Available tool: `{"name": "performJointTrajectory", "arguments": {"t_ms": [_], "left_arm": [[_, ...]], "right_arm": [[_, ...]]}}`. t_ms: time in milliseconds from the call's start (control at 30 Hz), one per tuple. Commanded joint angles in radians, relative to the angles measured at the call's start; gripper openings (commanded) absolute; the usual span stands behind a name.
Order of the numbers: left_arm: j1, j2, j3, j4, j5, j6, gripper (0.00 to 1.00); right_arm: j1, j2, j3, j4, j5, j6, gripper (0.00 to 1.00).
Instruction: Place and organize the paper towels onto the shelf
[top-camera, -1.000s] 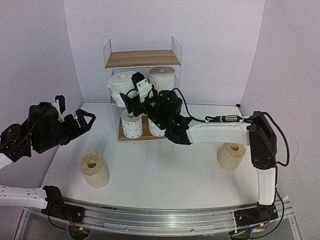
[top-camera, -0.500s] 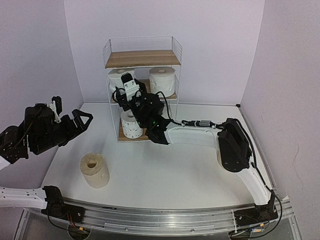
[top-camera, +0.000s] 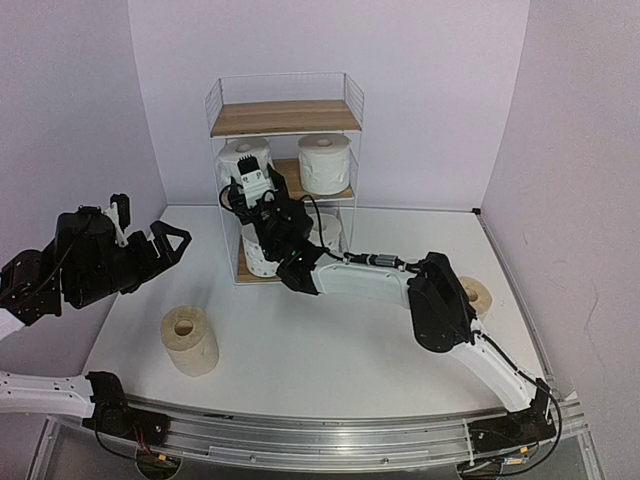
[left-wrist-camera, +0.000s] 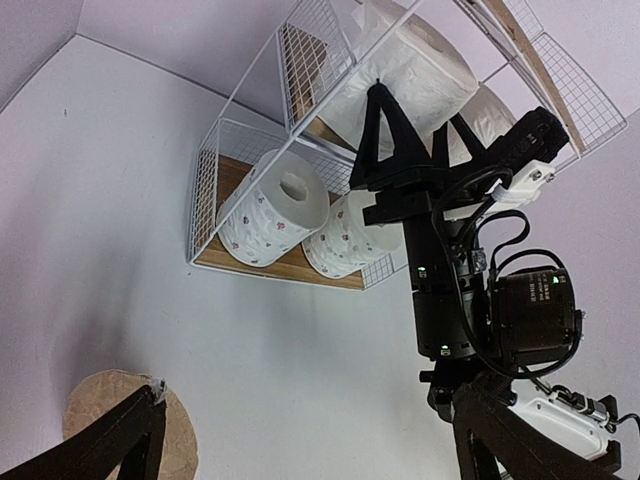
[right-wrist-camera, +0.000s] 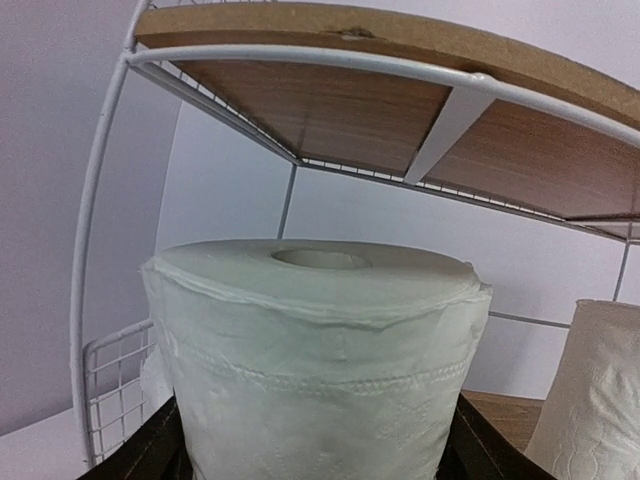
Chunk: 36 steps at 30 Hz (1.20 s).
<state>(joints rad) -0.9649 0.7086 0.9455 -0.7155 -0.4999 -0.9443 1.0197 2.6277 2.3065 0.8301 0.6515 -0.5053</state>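
Note:
The shelf (top-camera: 285, 118) stands at the back of the table. My right gripper (top-camera: 247, 187) reaches into its middle tier and is shut on a plain white roll (top-camera: 243, 157). In the right wrist view this roll (right-wrist-camera: 320, 340) stands upright between my fingers (right-wrist-camera: 150, 455), under the top board (right-wrist-camera: 400, 110). A second white roll (top-camera: 325, 162) stands beside it. Two dotted rolls (top-camera: 262, 255) stand on the bottom tier. One tan roll (top-camera: 190, 340) stands on the table at the left, another (top-camera: 478, 296) behind my right arm. My left gripper (top-camera: 168, 240) is open and empty, above the left tan roll (left-wrist-camera: 105, 425).
My right arm (top-camera: 380, 275) stretches across the table in front of the shelf. The purple walls close in on the left, back and right. The shelf's top tier (left-wrist-camera: 520, 30) holds nothing that I can see.
My right arm has stretched further left and into the middle tier with the white roll. That uncovered the right tan roll. My left gripper has barely moved.

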Motion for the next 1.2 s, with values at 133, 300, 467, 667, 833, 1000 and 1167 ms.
{"name": "performJointTrajectory", "arguments": {"t_ms": [133,300,467,667,833,1000,1167], "left_arm": [[0.003,0.013,0.025,0.003,-0.014,-0.019,1.00],[0.003,0.023,0.029,-0.002,-0.020,-0.027,1.00],[0.003,0.031,0.026,-0.002,-0.033,-0.033,1.00],[0.002,0.034,0.017,0.007,-0.043,-0.035,1.00],[0.003,0.031,0.006,0.014,-0.046,-0.037,1.00],[0.002,0.015,-0.010,0.021,-0.050,-0.039,1.00],[0.002,-0.001,-0.024,0.026,-0.057,-0.034,1.00]], "right_arm": [[-0.038,0.043,0.100,0.044,0.057,0.072,0.18],[-0.057,0.070,0.137,-0.028,0.047,0.143,0.30],[-0.061,0.049,0.104,-0.046,0.030,0.167,0.40],[-0.050,-0.006,0.022,-0.077,-0.001,0.228,0.44],[-0.031,-0.017,0.009,-0.083,-0.023,0.224,0.46],[-0.012,-0.034,-0.013,-0.083,-0.028,0.204,0.49],[0.001,-0.045,-0.033,-0.083,-0.029,0.191,0.55]]}}
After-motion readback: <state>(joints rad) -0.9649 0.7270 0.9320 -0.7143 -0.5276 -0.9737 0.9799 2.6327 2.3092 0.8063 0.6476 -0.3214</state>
